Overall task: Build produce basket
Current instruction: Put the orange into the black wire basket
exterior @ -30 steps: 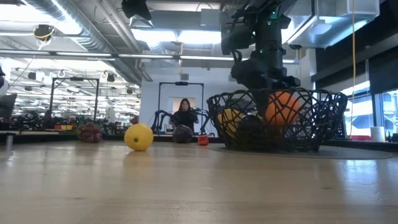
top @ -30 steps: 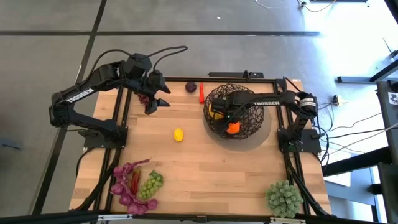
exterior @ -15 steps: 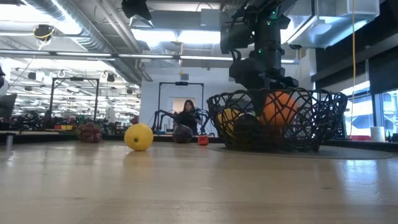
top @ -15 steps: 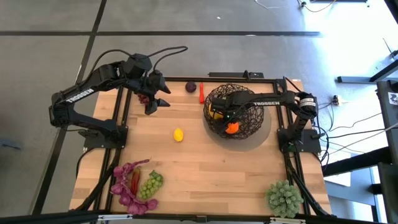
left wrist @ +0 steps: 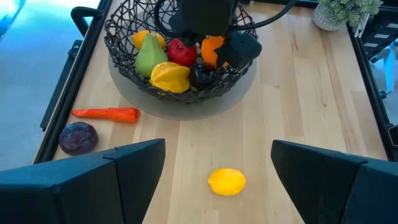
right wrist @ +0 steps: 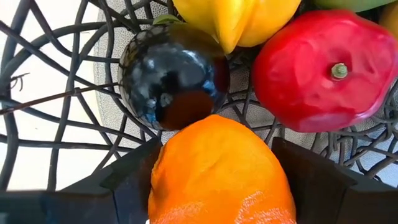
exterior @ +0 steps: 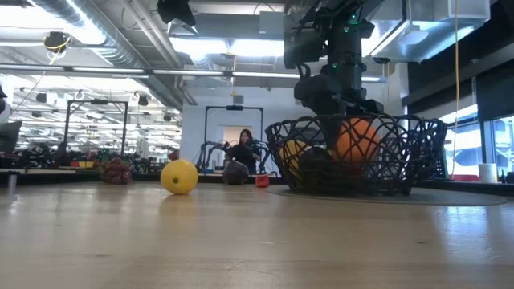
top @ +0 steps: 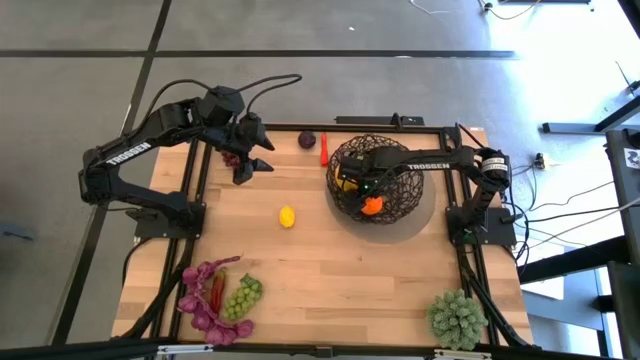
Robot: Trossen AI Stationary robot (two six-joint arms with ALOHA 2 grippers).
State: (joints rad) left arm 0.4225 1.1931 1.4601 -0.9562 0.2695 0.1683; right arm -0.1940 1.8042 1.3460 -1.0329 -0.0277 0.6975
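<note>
Holding an orange between its fingers, the right gripper sits inside the basket, which stands near the table's far right corner. A red apple, a dark plum and a yellow fruit lie in the basket too. Left gripper hangs wide open and empty over the far left corner. A lemon lies mid-table.

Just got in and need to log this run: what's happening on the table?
The right gripper is down inside the round dark wire basket, its fingers around an orange among other fruit. The left gripper hangs open over the table's far left, empty. A yellow lemon, an orange carrot and green grapes lie outside the basket.
</note>
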